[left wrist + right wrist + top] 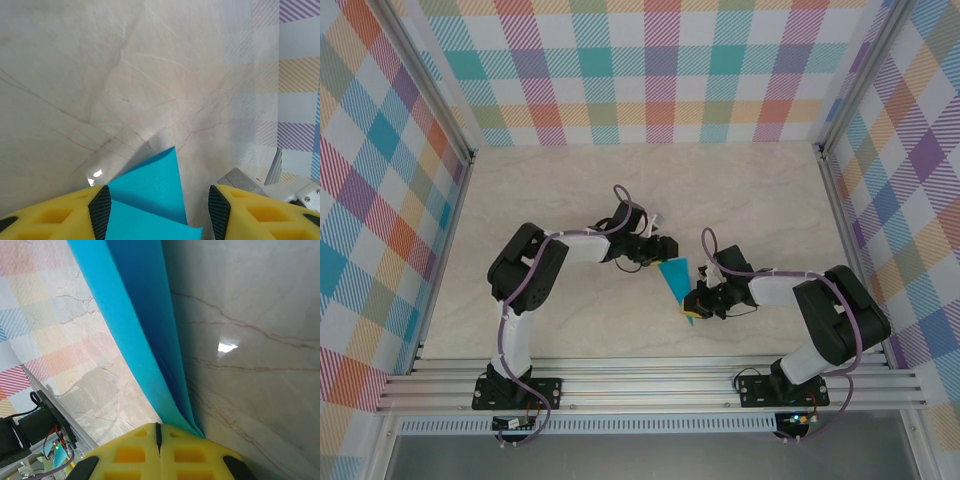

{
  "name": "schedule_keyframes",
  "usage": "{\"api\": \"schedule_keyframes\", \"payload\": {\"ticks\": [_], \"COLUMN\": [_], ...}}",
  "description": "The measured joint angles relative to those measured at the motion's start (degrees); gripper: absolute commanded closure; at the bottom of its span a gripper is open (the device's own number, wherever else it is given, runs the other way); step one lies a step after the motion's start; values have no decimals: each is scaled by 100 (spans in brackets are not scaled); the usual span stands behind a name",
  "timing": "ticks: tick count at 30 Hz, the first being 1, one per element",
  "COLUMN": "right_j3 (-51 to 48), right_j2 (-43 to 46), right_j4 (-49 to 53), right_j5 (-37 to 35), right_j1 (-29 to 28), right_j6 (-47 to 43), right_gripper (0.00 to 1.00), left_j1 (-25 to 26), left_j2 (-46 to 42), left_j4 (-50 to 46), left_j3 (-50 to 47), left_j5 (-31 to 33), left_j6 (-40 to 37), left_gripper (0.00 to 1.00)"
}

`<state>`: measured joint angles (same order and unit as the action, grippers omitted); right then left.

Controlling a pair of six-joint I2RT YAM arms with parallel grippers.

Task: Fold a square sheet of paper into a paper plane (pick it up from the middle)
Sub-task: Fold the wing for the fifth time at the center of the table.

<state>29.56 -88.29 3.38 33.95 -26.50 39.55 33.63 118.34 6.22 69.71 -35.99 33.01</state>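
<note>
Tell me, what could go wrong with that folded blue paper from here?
The right gripper pinches just one narrow end of the blue paper; the thin sheet could slip or tear if tugged.
The left gripper stands open astride the paper's other end; closing off-line might crumple it.

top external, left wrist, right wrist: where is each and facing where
top external: above and behind the bases, looking down on the table; both arms, left hand, right hand.
left wrist: on the left arm, facing across the table between its open yellow fingers.
right wrist: on the right arm, facing along the teal paper its shut fingers pinch.
shared: all see the teal paper.
</note>
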Motion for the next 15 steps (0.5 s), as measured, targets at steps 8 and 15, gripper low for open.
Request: {"api": "schedule_keyframes", "payload": {"ticks": [8, 15], "right_j3": [2, 26], "right_j2": [-2, 7], "right_j4": [-9, 11], "right_j5": [15, 37], "right_j1": [0, 0], "right_j6": [-4, -17], "right_gripper": [98, 88], "left_j1": [-391, -514], "left_j2": [33, -363], "left_j4": [-682, -1126], "left_j3": [393, 299], "left_j5": [520, 964], "left_j6": [-188, -122], "left_gripper": [43, 41]}}
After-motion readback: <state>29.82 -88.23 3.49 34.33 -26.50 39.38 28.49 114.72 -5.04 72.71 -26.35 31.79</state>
